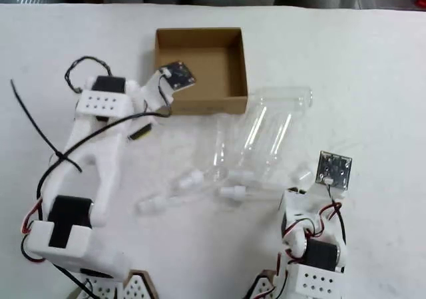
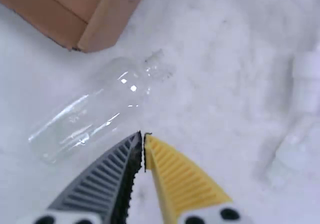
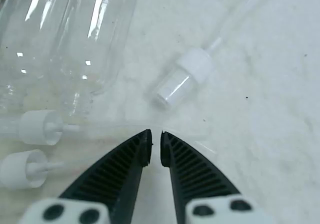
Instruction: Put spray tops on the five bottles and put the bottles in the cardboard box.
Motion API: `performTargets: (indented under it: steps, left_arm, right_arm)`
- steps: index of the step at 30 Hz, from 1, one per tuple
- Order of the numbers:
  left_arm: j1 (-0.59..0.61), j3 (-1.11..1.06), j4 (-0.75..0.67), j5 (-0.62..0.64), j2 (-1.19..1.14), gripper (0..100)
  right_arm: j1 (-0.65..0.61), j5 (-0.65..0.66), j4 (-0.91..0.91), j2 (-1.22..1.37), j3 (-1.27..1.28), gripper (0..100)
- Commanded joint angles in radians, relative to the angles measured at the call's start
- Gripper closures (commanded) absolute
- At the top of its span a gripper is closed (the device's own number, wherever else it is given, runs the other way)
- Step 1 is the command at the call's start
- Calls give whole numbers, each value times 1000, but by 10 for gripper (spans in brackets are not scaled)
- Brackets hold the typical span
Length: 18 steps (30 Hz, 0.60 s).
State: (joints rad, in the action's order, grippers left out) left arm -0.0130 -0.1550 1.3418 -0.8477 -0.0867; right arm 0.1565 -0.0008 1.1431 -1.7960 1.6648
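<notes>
Bottle (image 2: 100, 109) without a top lies on the desk (image 2: 225, 59) just ahead of your left gripper (image 2: 142, 136), long axis slanting across its tips, near the cardboard box (image 2: 100, 29); a loose spray top (image 3: 185, 77) lies just beyond your right gripper (image 3: 155, 139), both grippers pinched shut, empty.

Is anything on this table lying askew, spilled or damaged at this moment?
Nothing looks spilled or damaged. The clear bottles lie on their sides, fanned out unevenly beside the cardboard box, none upright. Loose spray tops lie among their necks, pointing different ways. No bottle is in the box.
</notes>
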Motion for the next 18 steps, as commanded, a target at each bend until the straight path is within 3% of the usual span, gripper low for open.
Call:
performTargets:
  steps: [1,5,10,18]
  left_arm:
    - [7,117,115,-186,10,972]
    - [7,121,152,-321,8,937]
    - [30,133,147,-342,7,766]
    - [88,149,-12,-404,-10,771]
  right_arm:
    - [8,0,4,-8,-5,978]
    - [5,0,4,-8,-5,978]
    - [4,0,4,-8,-5,977]
    - [2,0,2,-8,-5,976]
